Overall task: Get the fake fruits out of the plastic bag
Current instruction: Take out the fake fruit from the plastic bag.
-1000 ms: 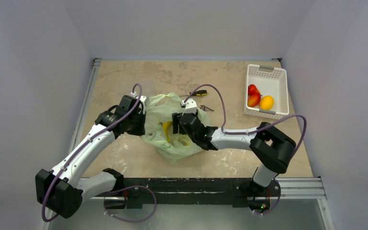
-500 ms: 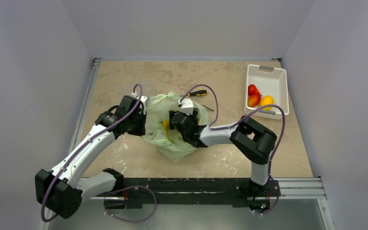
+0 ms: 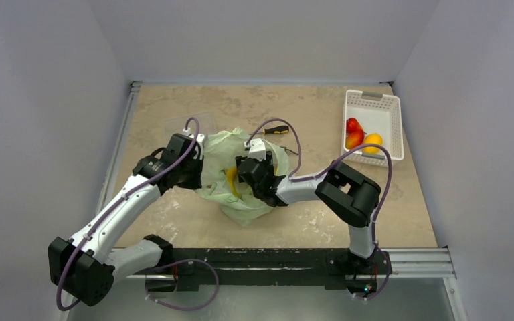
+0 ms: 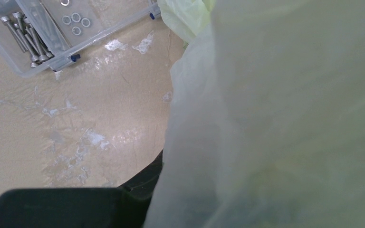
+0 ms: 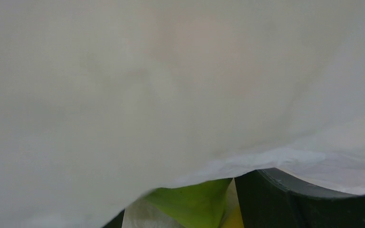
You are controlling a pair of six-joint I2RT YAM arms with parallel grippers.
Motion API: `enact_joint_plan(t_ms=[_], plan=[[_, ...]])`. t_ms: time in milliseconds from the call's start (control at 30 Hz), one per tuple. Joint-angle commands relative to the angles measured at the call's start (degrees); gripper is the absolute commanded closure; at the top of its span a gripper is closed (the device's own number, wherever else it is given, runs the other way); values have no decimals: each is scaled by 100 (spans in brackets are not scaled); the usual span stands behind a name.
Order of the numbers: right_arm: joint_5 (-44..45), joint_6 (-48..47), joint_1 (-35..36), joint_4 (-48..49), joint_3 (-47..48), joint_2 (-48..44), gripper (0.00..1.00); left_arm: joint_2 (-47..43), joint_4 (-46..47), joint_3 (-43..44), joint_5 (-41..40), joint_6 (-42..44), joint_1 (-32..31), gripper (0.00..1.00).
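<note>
Left gripper (image 3: pixel 195 174) first: it's fully closed and sits at the left rim of the plastic bag (image 3: pixel 241 208), pinching the film there as far as I can make out from above. On its own wrist camera the pale film (image 4: pixel 275 118) fills the right half of the view and hides the fingertips, with bare table (image 4: pixel 66 118) to the left and a clear box (image 4: pixel 33 38) of bolts and washers in the far corner.

Right gripper (image 3: pixel 244 179) now: it's reaching into the bag's mouth from the right, down among the folds, and it stands well open, though I cannot tell whether it has anything. Its camera is almost smothered by film (image 5: pixel 171 85); along the bottom edge I get a sliver of green pear (image 5: pixel 195 199) and one dark finger (image 5: pixel 304 199) just beside it.

From the overhead view the bag lies crumpled mid-table between the two arms, and the yellow banana (image 3: pixel 231 179) shows inside it, right next to the right gripper. Over at the far right, well apart, the white basket (image 3: pixel 391 120) holds two red fruits (image 3: pixel 353 134) and an orange-yellow one (image 3: pixel 373 142). A screwdriver (image 3: pixel 276 130) lies just behind the bag.
</note>
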Motion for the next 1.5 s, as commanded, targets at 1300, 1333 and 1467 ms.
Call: enact_joint_plan(t_ms=[1300,1333,1467], plan=[[-3180,866,-700,392,-1323,-4178,100,135,-34,62,-113,94,-65,100],[-3291,931,-839,482,-1318,-4212,100,159,-34,70,-105,95,-65,100],[-3120,755,-1078,387,-1185,-4399,100,224,-67,95,-99,109,-65,100]])
